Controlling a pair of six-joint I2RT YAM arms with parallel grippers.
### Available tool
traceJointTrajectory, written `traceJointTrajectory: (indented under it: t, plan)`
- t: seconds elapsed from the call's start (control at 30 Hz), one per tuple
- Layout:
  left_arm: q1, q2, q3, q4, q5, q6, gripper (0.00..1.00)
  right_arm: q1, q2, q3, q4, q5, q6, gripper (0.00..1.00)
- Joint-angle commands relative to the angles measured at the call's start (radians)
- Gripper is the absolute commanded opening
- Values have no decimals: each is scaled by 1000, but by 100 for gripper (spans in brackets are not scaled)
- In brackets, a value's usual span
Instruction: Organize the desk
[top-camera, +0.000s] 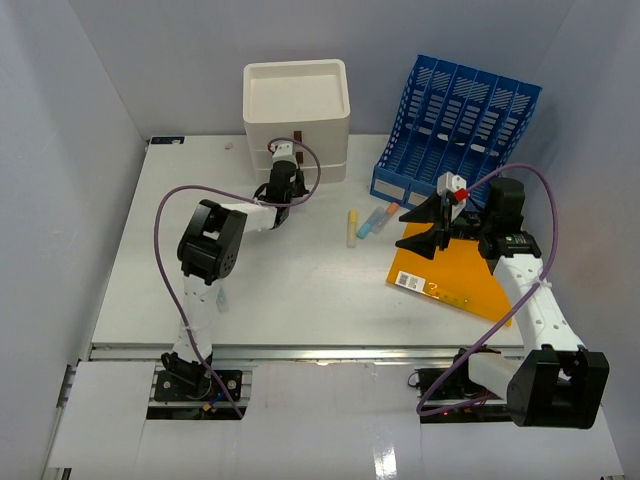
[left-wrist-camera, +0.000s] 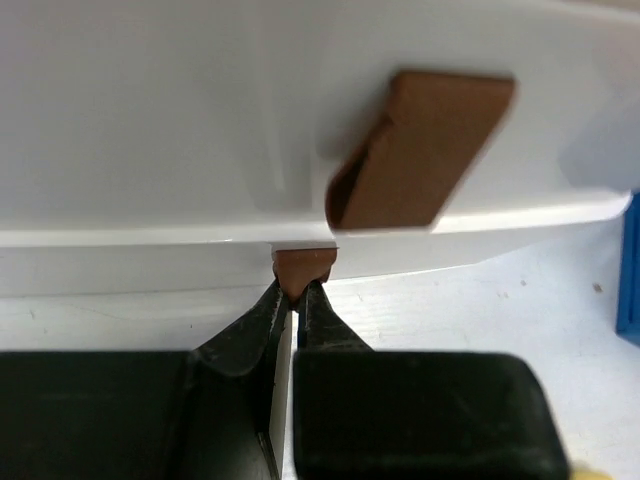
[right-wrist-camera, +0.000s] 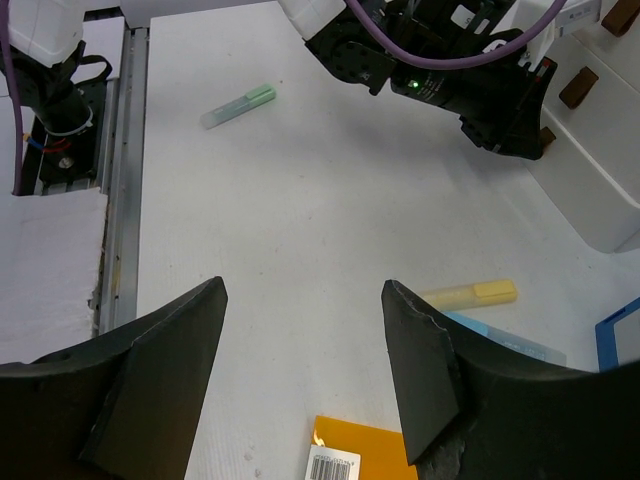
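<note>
The white desk (top-camera: 300, 300) fills most of the top view, sitting under everything else. Toward its left front we've got a green highlighter (right-wrist-camera: 238, 105) lying loose. Our left gripper (left-wrist-camera: 298, 288) is up against the white drawer box (top-camera: 297, 110) at the back, jaws pinched tight on a small brown tab (left-wrist-camera: 303, 264). Mid-desk, a yellow highlighter (top-camera: 352, 228) and a blue highlighter (top-camera: 372, 224) lie side by side. Our right gripper (right-wrist-camera: 303, 290) hangs wide open with nothing in it, over the edge of the orange folder (top-camera: 455, 280), in front of the blue file rack (top-camera: 460, 115).
</note>
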Motion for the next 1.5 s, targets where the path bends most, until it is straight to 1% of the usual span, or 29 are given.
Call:
traceJointTrajectory:
  t: [0.0, 0.17, 0.37, 0.47, 0.57, 0.63, 0.7, 0.73, 0.8, 0.83, 0.87, 0.9, 0.97, 1.03, 1.1, 1.23, 1.3, 1.37, 1.43, 1.47]
  plan:
    - [4, -144, -131, 70, 54, 9, 5, -2, 10, -5, 26, -18, -7, 70]
    - [2, -278, -321, 134, 119, -19, 2, -2, 23, -12, 24, -7, -20, 70]
    - [-9, -436, -546, 185, 199, -96, 3, -3, 40, -21, 6, 17, -59, 70]
    - [-12, -485, -632, 196, 225, -134, 4, -2, 58, -21, 0, 45, -60, 69]
    - [-13, -511, -666, 203, 282, -169, 7, -2, 83, -11, -12, 98, -54, 68]
    - [-12, -504, -653, 177, 291, -178, 25, 2, 101, -3, -24, 134, -49, 68]
    - [-12, -495, -615, 132, 318, -186, 45, 29, 119, 7, -34, 227, -41, 68]
    - [-12, -495, -606, 120, 330, -186, 58, 40, 133, 14, -40, 264, -35, 68]
    - [-12, -502, -588, 101, 356, -184, 67, 75, 154, 32, -47, 361, -16, 70]
    - [-11, -511, -585, 87, 368, -180, 70, 100, 166, 38, -46, 447, 0, 70]
    - [-10, -523, -583, 68, 380, -173, 72, 132, 179, 50, -41, 571, 24, 71]
    - [-10, -537, -583, 65, 388, -167, 74, 136, 191, 52, -29, 587, 56, 72]
    - [-8, -593, -611, 41, 410, -146, 78, 201, 255, 88, -33, 787, 91, 75]
    - [-5, -672, -642, 24, 415, -135, 81, 237, 316, 130, -38, 893, 153, 77]
    - [-1, -740, -696, 9, 418, -126, 81, 259, 372, 175, -47, 973, 197, 78]
    - [8, -934, -783, -58, 424, -110, 82, 291, 482, 260, -17, 1195, 348, 74]
    - [9, -1061, -807, -131, 407, -91, 84, 305, 539, 312, -28, 1318, 403, 74]
    - [12, -1167, -824, -198, 390, -71, 88, 313, 589, 352, -46, 1372, 436, 75]
    - [14, -1260, -834, -283, 364, -48, 93, 319, 619, 369, -43, 1382, 476, 76]
    - [15, -1332, -836, -319, 354, -38, 96, 323, 635, 373, -35, 1384, 495, 77]
